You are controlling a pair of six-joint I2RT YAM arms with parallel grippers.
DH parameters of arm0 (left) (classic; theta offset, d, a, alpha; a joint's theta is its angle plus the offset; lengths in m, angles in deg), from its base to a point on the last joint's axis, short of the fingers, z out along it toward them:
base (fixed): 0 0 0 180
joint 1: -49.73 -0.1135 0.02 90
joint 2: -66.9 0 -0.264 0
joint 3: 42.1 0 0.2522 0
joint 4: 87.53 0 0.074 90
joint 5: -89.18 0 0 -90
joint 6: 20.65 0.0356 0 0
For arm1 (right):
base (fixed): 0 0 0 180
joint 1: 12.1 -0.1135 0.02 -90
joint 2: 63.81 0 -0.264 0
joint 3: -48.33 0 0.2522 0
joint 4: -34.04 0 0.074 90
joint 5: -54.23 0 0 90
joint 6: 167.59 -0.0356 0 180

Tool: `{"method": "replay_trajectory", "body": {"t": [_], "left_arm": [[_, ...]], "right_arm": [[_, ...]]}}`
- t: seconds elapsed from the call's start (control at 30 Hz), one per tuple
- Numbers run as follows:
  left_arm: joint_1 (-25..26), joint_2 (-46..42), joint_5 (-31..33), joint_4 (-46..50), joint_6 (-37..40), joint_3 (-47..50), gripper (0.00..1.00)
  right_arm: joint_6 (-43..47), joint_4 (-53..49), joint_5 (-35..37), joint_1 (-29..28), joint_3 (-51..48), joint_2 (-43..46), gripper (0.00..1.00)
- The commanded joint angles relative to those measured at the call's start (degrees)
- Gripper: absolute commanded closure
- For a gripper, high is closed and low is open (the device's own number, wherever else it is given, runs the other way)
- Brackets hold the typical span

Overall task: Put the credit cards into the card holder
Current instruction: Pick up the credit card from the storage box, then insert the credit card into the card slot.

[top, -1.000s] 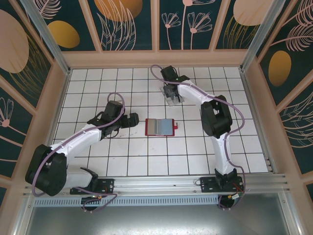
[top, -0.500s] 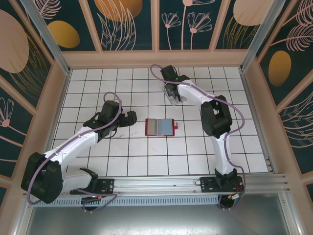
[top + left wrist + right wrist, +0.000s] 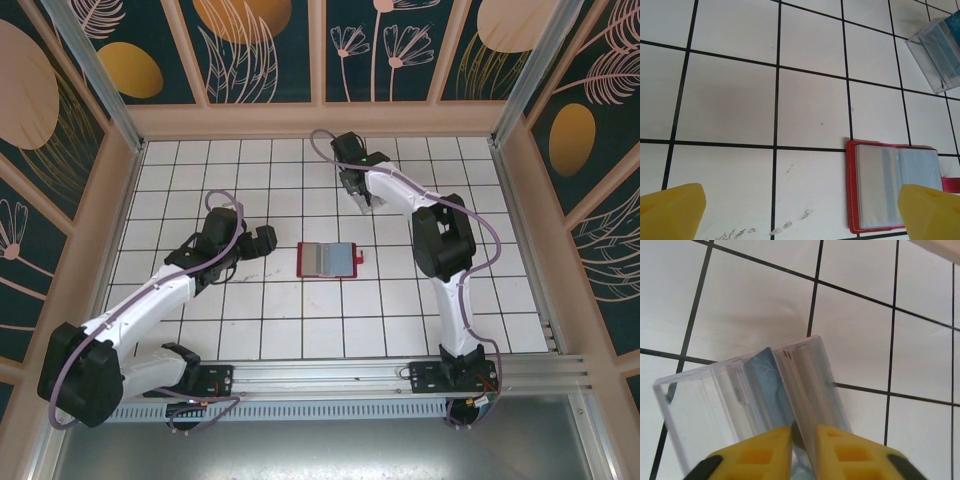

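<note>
- The card holder [image 3: 328, 259] is lying open and flat near the middle of the white tiled table [image 3: 300, 320]; it is being faced by the left gripper [image 3: 264, 241], which is hanging just to its left and apart from it
- The left gripper's yellow fingers [image 3: 670, 210] are being held wide apart above bare tiles, with nothing between them
- The right gripper [image 3: 802, 442] is being held at the clear case [image 3: 715, 400] on the far part of the table, well apart from the card holder; its fingers are being pressed nearly together on the lower edge of a teal-blue credit card [image 3: 767, 382] standing inside that case
- Whether a wall of the case is also being pinched cannot be told; the pale stack just beside the teal-blue credit card is being blurred past reading; in the top view the case is being largely covered by the right gripper; in the left wrist view the holder's right edge is being cut off by a fingertip
- The holder's long axis is running left to right across the table; its grey pockets are being turned upward and its small tab is pointing right
</note>
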Motion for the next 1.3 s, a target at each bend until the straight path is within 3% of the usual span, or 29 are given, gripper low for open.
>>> {"method": "replay_trajectory", "body": {"t": [0.0,0.13,0.47,0.53,0.6,0.63,0.73,0.87,1.07,1.27], "left_arm": [[-0.41,-1.94,0.7,0.69,-1.18,1.35,0.01],[-0.42,-2.64,1.11,1.17,-1.18,1.2,0.01],[-0.41,-4.32,0.12,1.15,-0.34,0.17,0.01],[-0.44,-5.0,-4.19,-1.78,0.86,0.51,0.01],[-0.51,-8.26,-12.96,-13.11,-0.99,4.66,0.01],[-0.47,-10.3,-14.16,-18.19,-3.83,7.49,0.01],[-0.51,-17.08,-6.83,-24.47,-13.44,14.65,0.01],[-0.5,-18.31,-2.19,-18.41,-11.18,14.41,0.01],[-0.48,-13.19,-5.83,-10.89,-6.03,10.54,0.01],[-0.5,-6.1,-16.69,-15.11,-5.23,12.29,0.01]], "right_arm": [[0.06,-0.78,-0.75,1.08,0.4,1.45,0.86],[-0.19,-1.29,-2.68,1.06,0.9,1.46,0.95],[-2.17,-2.1,-14.72,3.09,1.54,5.75,1.0],[-2.62,-2.42,-17.05,3.54,1.44,6.95,1.0],[-3.33,-2.2,-18.95,3.74,0.38,8.64,1.0],[-4.05,-1.45,-19.82,3.74,-0.94,9.79,1.0],[-6.35,2.54,-25.22,3.74,-7.21,14.46,1.0],[-11.09,9.78,-31.48,3.66,-18.37,23.08,1.0],[-18.59,18.78,-44.43,3.17,-35.23,34.05,1.0],[-30.95,33.24,-53.02,2.01,-54.42,42.99,1.0]]}}
